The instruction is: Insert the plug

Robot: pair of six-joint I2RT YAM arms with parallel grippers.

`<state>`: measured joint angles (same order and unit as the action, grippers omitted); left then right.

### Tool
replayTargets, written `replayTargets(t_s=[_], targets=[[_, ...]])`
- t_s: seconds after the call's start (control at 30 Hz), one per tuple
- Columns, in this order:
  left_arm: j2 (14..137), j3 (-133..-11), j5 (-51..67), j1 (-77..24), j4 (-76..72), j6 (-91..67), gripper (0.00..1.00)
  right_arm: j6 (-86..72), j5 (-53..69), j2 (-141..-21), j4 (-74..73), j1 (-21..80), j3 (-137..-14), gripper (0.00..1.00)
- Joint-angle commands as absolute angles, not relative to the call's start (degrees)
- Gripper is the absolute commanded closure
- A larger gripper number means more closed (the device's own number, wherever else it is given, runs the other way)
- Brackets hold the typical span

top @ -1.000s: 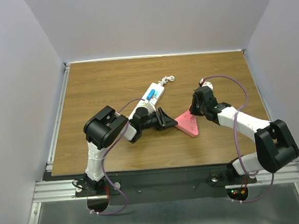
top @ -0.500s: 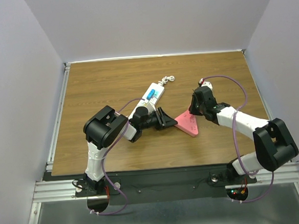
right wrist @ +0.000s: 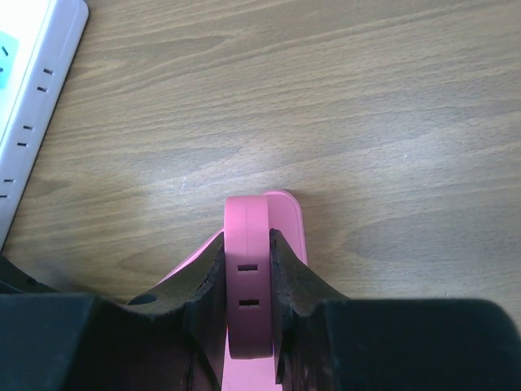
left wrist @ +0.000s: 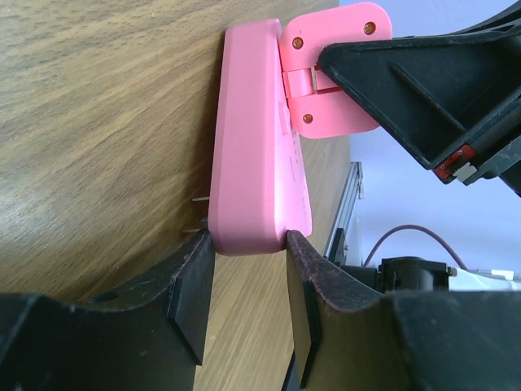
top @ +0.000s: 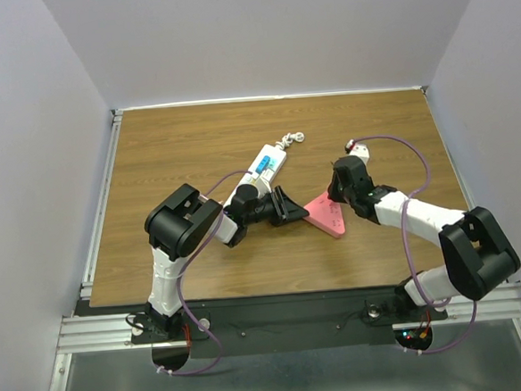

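Two pinches, operator: your left gripper (left wrist: 248, 244) and right gripper (right wrist: 247, 248) each clamp the pink plug (left wrist: 256, 138) between their fingers (left wrist: 191, 301)

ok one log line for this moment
left tool: shut on pink plug | right tool: shut on pink plug | power strip: apart on table | insertion: not done

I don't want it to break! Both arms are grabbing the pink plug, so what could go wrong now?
The left fingers and right fingers both pinch the pink plug. If they pull different ways, it might twist or slip out. Its metal prongs sit close to the table and could scrape or bend. The power strip lies loose, so it might slide when pushed.
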<state>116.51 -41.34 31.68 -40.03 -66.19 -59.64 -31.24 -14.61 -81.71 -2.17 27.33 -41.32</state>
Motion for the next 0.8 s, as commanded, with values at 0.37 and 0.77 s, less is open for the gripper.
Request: replayTargets(t_s=[0.37, 0.77], targets=[[115.8, -47.2, 31.1, -40.7, -62.4, -53.7, 0.83, -34.8, -7.2, -85.1, -15.0, 32.0, -35.0, 1.00], [114.7, -47.1, 31.6, -40.0, -61.3, -53.5, 0.87, -33.7, -12.9, -75.6, -22.1, 32.1, -44.6, 0.59]])
